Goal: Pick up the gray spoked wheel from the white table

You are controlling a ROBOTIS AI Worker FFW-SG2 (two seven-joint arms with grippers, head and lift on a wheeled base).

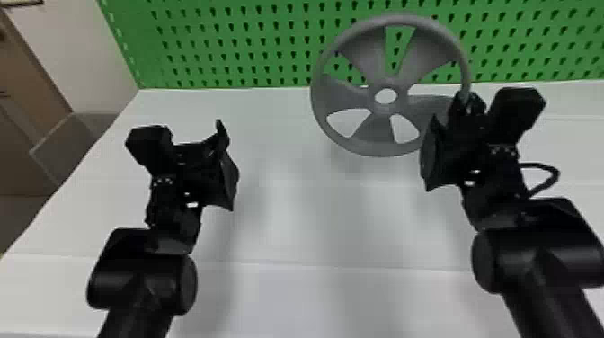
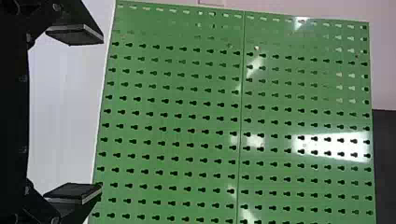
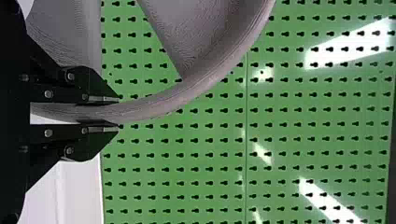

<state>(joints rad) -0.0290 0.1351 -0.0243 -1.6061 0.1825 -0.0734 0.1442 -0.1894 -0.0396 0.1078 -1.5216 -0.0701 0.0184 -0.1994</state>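
Observation:
The gray spoked wheel (image 1: 379, 130) is held up over the white table (image 1: 287, 224), its face toward the head camera and its right rim in my right gripper (image 1: 467, 101). In the right wrist view the rim of the wheel (image 3: 154, 106) runs between the two fingers of my right gripper (image 3: 109, 114), which are closed on it. My left gripper (image 1: 224, 155) is over the table's left part, apart from the wheel. Its fingers stand wide apart in the left wrist view, with nothing between them at the left gripper (image 2: 77, 114).
A green pegboard (image 1: 247, 49) stands along the table's back edge, behind the wheel. Beyond the table's left edge are a pale wall (image 1: 85, 54) and a brown panel. A black cable (image 1: 550, 173) loops out beside my right wrist.

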